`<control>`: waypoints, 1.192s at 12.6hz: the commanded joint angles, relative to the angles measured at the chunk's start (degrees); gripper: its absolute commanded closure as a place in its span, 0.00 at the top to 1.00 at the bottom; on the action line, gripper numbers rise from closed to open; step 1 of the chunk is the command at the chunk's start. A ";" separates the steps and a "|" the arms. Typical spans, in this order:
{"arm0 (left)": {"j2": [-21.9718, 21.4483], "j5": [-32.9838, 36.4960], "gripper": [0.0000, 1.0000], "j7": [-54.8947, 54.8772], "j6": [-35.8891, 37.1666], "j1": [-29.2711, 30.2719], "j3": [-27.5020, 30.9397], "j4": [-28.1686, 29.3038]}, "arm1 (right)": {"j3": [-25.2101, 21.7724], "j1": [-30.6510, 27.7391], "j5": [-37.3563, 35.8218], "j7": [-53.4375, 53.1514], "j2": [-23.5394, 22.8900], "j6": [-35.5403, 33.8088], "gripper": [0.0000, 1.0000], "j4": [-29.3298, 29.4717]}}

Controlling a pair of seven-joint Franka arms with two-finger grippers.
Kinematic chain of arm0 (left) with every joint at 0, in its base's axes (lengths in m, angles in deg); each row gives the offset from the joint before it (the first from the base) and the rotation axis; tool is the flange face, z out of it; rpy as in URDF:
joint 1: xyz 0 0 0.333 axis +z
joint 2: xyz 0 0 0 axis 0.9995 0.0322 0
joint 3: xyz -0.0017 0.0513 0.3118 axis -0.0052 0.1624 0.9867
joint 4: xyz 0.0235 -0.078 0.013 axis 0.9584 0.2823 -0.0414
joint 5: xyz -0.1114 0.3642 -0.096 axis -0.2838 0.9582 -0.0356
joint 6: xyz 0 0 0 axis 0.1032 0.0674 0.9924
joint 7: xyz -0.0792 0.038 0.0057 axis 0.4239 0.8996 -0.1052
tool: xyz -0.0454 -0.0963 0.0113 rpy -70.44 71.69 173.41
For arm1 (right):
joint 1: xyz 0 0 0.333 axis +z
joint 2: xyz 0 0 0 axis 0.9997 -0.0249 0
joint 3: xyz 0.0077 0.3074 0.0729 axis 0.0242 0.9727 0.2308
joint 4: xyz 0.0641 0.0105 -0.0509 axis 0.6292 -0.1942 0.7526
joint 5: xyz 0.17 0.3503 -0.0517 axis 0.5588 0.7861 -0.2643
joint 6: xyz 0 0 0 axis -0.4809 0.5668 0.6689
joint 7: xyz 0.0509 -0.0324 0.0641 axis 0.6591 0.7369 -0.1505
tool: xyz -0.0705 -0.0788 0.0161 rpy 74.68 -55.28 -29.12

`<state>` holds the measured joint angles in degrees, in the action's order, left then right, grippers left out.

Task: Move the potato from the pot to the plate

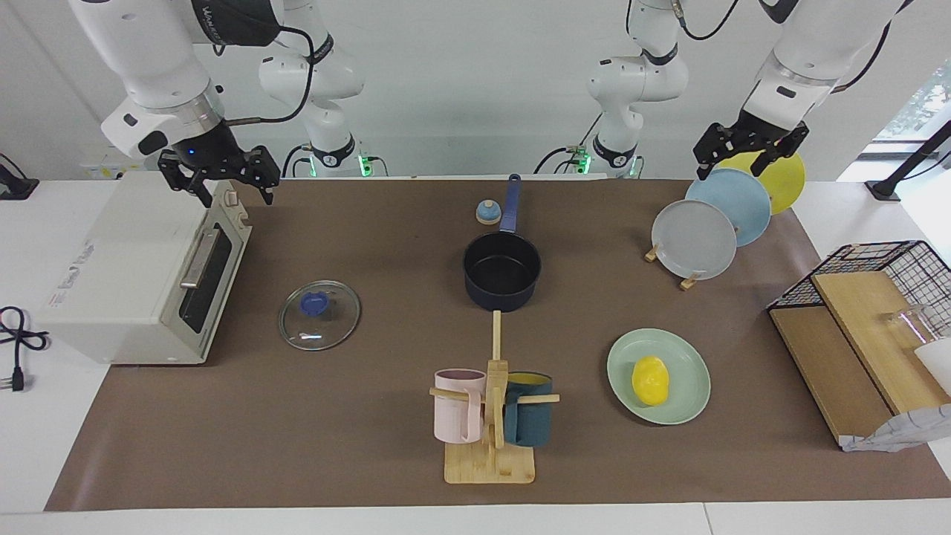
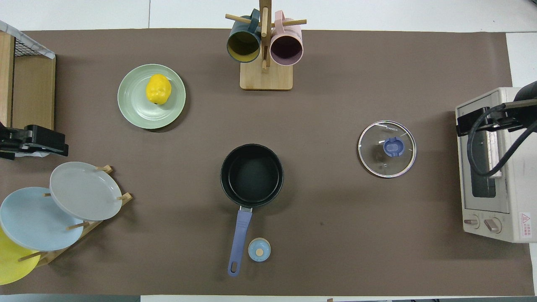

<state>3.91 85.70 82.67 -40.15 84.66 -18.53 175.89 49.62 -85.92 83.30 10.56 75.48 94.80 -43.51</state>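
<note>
The yellow potato (image 1: 650, 380) lies on the pale mint-green plate (image 1: 687, 405), toward the left arm's end of the table; both also show in the overhead view, potato (image 2: 158, 89) and plate (image 2: 134, 107). The dark navy pot (image 1: 502, 273) stands mid-table with its black inside bare and its blue handle (image 1: 510, 204) pointing toward the robots; it also shows in the overhead view (image 2: 251, 175). My left gripper (image 1: 732, 169) hangs open and empty over the plate rack. My right gripper (image 1: 236, 195) hangs open and empty over the toaster oven. The right arm waits; the left arm is moving.
A rack holds grey (image 1: 694, 239), light-blue (image 1: 732, 202) and yellow plates. A glass lid (image 1: 319, 314) lies near the white toaster oven (image 1: 141, 275). A mug tree (image 1: 492, 416) carries pink and teal mugs. A small blue knob (image 1: 487, 212) sits by the handle. A wire-and-wood shelf (image 1: 862, 327) stands at the left arm's end.
</note>
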 commanded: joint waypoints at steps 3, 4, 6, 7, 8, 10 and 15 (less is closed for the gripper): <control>2.61 0.68 1.00 -0.49 -5.07 0.06 -0.44 -3.02 | 0.34 -1.16 0.62 -0.42 0.39 3.29 1.00 -2.31; 4.97 1.11 1.00 -0.40 -2.54 0.06 -0.45 -7.42 | 0.34 -1.16 0.62 -0.42 0.30 3.46 1.00 -2.14; 4.92 0.68 1.00 -0.48 -1.28 0.15 -0.45 -7.65 | 0.34 -0.46 0.53 -0.51 0.29 3.03 1.00 -1.79; 4.56 0.59 1.00 -0.31 -2.15 0.15 -0.53 -5.46 | 0.34 -0.46 0.53 -0.51 0.29 3.11 1.00 -1.79; 4.56 0.33 1.00 0.39 -3.38 0.06 -0.53 -4.92 | 0.34 -0.46 0.53 -0.42 0.29 3.11 1.00 -1.79; 4.56 0.15 1.00 0.31 -3.92 0.15 -0.71 -4.47 | 0.34 -0.37 0.53 -0.34 0.38 3.20 1.00 -1.79; 4.47 -0.55 1.00 -0.04 -3.92 0.24 -0.53 -4.74 | 0.34 -0.37 0.53 -0.34 0.47 3.38 1.00 -1.79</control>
<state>8.87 85.65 82.70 -43.55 84.67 -18.98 170.85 49.61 -85.94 83.30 10.56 75.23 97.15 -44.48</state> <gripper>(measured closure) 0.000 0.000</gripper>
